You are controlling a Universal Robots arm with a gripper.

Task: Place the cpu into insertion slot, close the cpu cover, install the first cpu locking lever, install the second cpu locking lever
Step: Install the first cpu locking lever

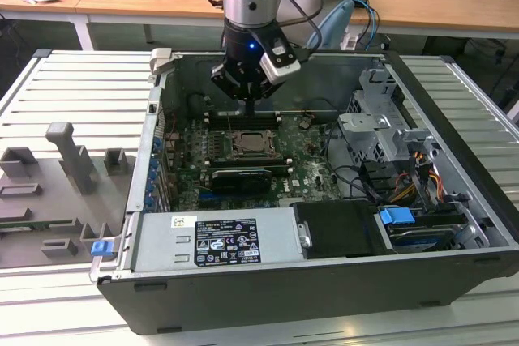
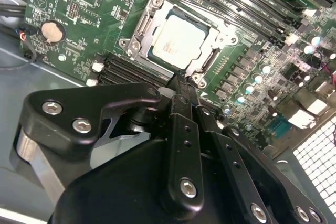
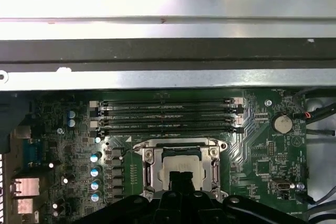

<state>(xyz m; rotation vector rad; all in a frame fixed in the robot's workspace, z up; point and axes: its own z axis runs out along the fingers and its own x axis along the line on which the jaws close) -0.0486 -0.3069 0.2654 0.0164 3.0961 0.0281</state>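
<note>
Cpu (image 2: 177,40) sits mid-board (image 2: 79,51), with the cover (image 2: 216,36) down around it. Your jaws, pressed together and holding nothing, hover just over the cover's edge. You're likely on the first lever (image 2: 199,11), which wants a firm downward push, then hooking.

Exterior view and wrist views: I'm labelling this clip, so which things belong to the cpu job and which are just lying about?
Job: gripper, near the socket; cpu, seated in the insertion slot; cpu cover, framing it.
Lying about: memory slots; coin battery; expansion card; power supply.
</note>
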